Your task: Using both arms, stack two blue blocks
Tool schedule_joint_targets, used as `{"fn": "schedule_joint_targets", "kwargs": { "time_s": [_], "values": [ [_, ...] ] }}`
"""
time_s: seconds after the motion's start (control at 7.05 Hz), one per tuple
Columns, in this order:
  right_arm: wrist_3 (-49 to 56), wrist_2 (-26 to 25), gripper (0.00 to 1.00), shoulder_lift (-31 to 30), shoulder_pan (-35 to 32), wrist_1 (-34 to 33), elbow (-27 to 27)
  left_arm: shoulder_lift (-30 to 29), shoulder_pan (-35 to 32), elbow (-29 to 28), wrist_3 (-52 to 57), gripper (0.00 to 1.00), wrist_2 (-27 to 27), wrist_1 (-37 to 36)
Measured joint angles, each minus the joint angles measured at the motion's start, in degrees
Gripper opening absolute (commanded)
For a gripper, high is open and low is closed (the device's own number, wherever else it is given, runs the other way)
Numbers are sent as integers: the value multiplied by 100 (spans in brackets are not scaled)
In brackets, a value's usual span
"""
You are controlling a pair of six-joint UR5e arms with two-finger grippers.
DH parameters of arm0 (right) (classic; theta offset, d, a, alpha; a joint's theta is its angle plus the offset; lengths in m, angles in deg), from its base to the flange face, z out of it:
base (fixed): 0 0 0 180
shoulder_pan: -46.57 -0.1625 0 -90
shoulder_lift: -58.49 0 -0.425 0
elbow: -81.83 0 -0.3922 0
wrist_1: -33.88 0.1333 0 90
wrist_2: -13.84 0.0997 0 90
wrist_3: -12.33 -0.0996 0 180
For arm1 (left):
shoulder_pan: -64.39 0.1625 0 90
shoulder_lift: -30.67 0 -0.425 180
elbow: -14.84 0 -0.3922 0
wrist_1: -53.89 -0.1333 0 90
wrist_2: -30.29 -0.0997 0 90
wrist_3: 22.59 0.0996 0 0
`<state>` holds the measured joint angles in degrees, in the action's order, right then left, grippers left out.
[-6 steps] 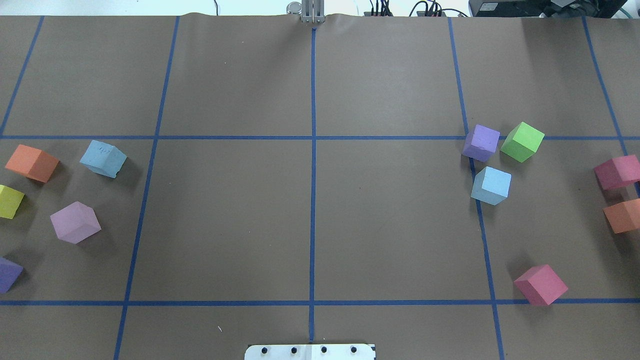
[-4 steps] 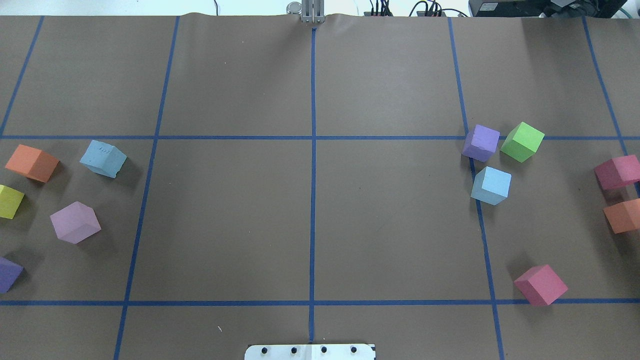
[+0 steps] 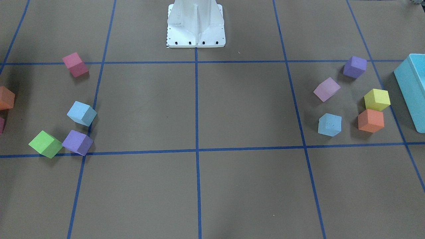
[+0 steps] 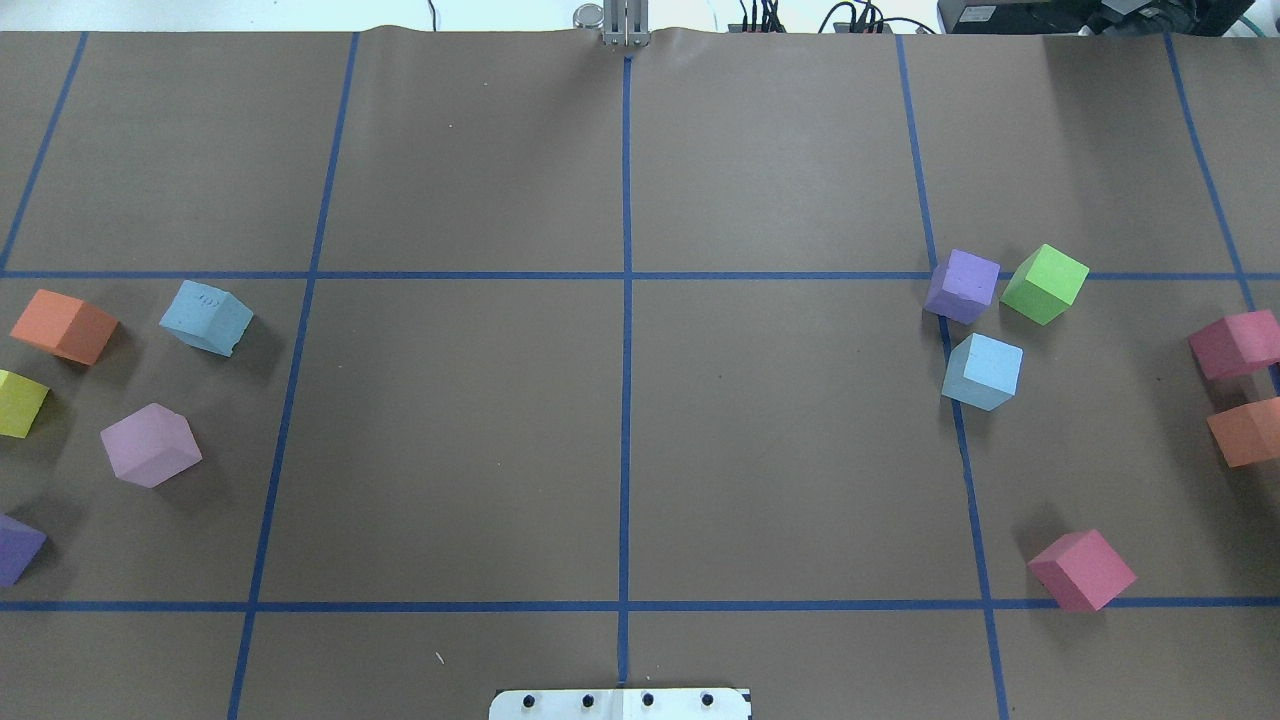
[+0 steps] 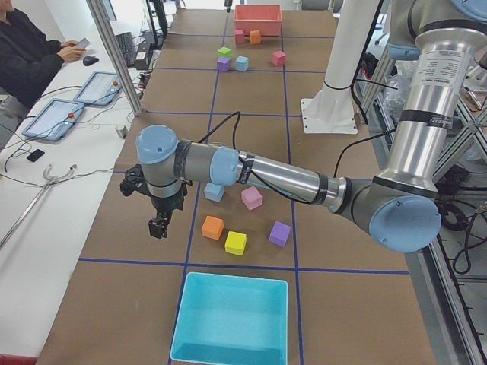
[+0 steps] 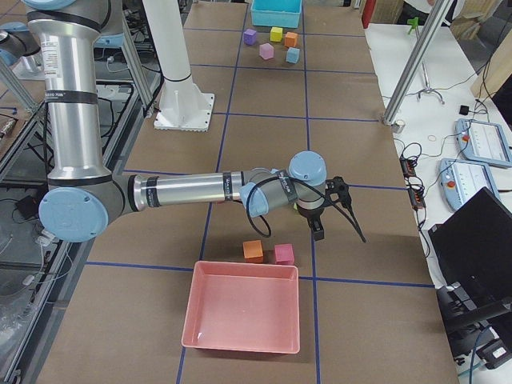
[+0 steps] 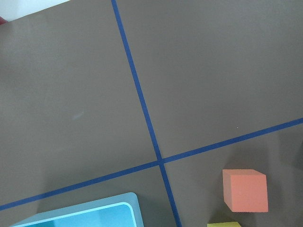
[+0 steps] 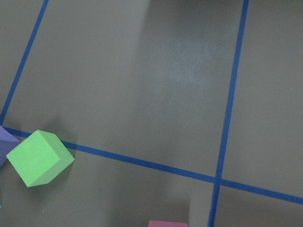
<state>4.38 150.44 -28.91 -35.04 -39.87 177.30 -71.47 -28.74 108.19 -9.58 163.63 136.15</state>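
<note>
Neither blue block was in my grasp. The left blue block (image 4: pixel 205 317) sat on the surface (image 4: pixel 450 440) on my left side, near an orange cube (image 4: pixel 62 326). The right blue block (image 4: pixel 982 371) lay well apart from it on my right, just beside a purple cube (image 4: pixel 962 285). My left hand (image 5: pixel 157 226) hung above the surface outboard of its cluster, and my right hand (image 6: pixel 318 232) did the same at the far end. Both were open. I judged the blocks to be light, soft foam with a matte skin that would not slip but would squash under a hard pinch. I thought the best hold was a gentle one across two opposite flat faces, about mid-height. Both blocks sat skewed to the grid lines, so each wrist would need turning. On the right, I would pick the faces away from the purple cube.
</note>
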Motion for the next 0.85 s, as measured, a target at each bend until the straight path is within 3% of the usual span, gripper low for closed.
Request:
{"fn": "schedule_joint_targets", "kwargs": {
  "time_s": [0.28,0.43,0.85],
  "values": [
    [-468,-20,100,177,553,-1139,944,-12,153,188,-719,100,17,-1],
    [-944,-27,100,186,808,-1359,1290,-17,353,275,-1087,100,33,4],
    [-3481,-545,100,336,1789,-1277,1637,-57,973,371,-1843,100,43,77]
  ]
}}
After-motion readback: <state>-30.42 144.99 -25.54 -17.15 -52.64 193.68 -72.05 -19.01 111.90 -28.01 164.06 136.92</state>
